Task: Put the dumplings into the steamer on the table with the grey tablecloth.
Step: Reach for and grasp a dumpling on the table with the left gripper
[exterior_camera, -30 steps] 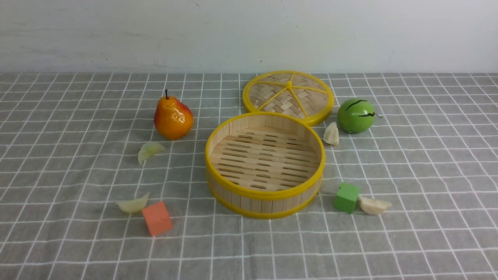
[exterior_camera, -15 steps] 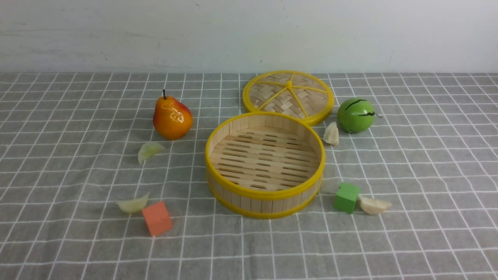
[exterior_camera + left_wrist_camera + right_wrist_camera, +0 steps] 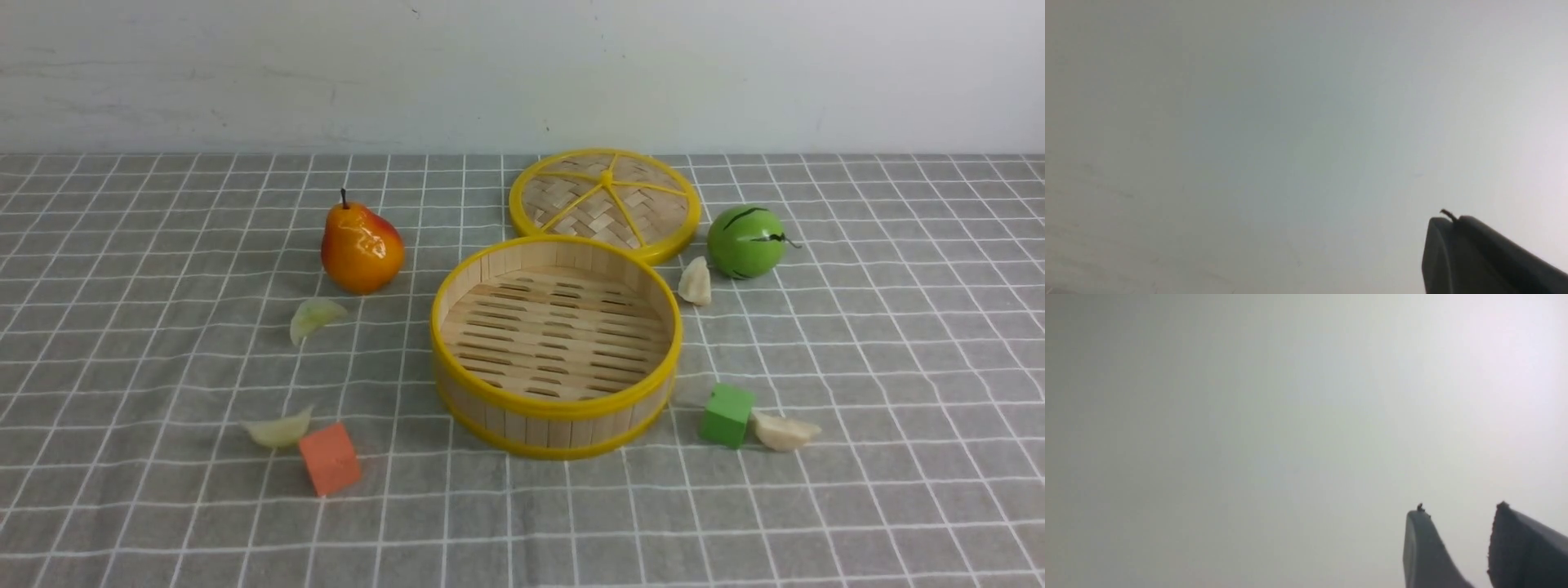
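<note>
The steamer, a round bamboo basket with yellow rims, stands empty in the middle of the grey tablecloth. Four dumplings lie around it: a greenish dumpling left of it, another greenish dumpling at the front left, a creamy dumpling at its back right, and a creamy dumpling at the front right. Neither arm shows in the front view. My left gripper faces a blank wall, shut with nothing in it. My right gripper faces blank wall too, open and empty.
The flat woven lid lies behind the steamer. An orange pear stands at the back left and a green round fruit at the back right. An orange cube touches the front-left dumpling; a green cube sits beside the front-right one.
Pear and green fruit shifted very slightly; nothing else on the cloth moved.
</note>
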You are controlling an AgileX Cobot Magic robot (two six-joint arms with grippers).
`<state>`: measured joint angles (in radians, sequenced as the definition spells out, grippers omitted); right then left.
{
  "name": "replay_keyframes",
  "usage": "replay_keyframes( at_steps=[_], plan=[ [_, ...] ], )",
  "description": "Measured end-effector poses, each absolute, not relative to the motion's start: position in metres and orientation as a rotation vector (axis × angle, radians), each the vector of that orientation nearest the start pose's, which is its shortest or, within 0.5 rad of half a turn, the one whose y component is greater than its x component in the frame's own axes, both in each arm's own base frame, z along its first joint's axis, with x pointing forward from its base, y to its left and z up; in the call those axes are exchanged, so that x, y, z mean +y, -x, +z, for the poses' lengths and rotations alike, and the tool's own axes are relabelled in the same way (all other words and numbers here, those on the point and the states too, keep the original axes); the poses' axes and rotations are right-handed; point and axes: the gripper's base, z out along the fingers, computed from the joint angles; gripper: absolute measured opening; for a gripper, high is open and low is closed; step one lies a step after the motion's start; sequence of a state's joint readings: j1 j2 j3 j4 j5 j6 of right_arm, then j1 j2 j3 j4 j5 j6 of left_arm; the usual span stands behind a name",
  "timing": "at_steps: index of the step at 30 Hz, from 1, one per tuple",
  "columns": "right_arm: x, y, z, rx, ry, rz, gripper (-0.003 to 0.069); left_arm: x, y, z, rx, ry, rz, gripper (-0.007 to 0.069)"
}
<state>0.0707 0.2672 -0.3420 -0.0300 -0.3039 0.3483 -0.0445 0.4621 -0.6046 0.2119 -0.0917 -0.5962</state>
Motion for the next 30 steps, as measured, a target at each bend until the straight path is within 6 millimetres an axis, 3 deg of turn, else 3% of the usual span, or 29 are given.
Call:
replay_keyframes(
  at_steps=[1,5,9,10,12,13,17,20,23,25,28,30],
  plan=[
    [0.006,-0.068,0.338,1.131,-0.133,0.351,0.0239,-0.006,-0.096,0.391,1.265,0.2,-0.38,-0.0014],
    [0.008,-0.097,0.327,1.29,-0.181,0.374,0.0239,-0.007,-0.159,0.372,1.524,0.27,-0.353,-0.0014],
    [0.009,-0.114,0.317,1.391,-0.22,0.394,0.0239,-0.006,-0.195,0.351,1.762,0.385,-0.329,-0.0014],
    [0.01,-0.122,0.31,1.483,-0.222,0.375,0.0223,-0.005,-0.211,0.341,1.904,0.458,-0.304,-0.0014],
    [0.01,-0.129,0.306,1.574,-0.224,0.348,0.0197,-0.005,-0.221,0.34,1.981,0.495,-0.297,-0.0014],
    [0.009,-0.136,0.3,1.699,-0.23,0.302,0.0155,-0.007,-0.233,0.338,2.073,0.503,-0.28,-0.0014],
    [0.004,-0.151,0.286,2.094,-0.251,0.133,0.0003,-0.017,-0.267,0.328,2.328,0.376,-0.282,-0.0014],
    [0.005,-0.157,0.283,2.282,-0.192,0.064,-0.0021,-0.027,-0.297,0.317,2.475,0.261,-0.337,-0.0014],
    [0.015,-0.166,0.283,2.323,-0.08,0.098,-0.0021,-0.033,-0.326,0.31,2.529,0.162,-0.374,-0.0006],
    [0.024,-0.172,0.281,2.336,0.035,0.134,-0.0021,-0.036,-0.349,0.302,2.555,0.036,-0.359,0.0031],
    [0.034,-0.177,0.276,2.354,0.133,0.17,-0.0021,-0.037,-0.368,0.297,2.561,-0.082,-0.332,0.01],
    [0.046,-0.185,0.265,2.399,0.227,0.226,-0.0021,-0.039,-0.393,0.281,2.566,-0.265,-0.288,0.0221]
  ],
)
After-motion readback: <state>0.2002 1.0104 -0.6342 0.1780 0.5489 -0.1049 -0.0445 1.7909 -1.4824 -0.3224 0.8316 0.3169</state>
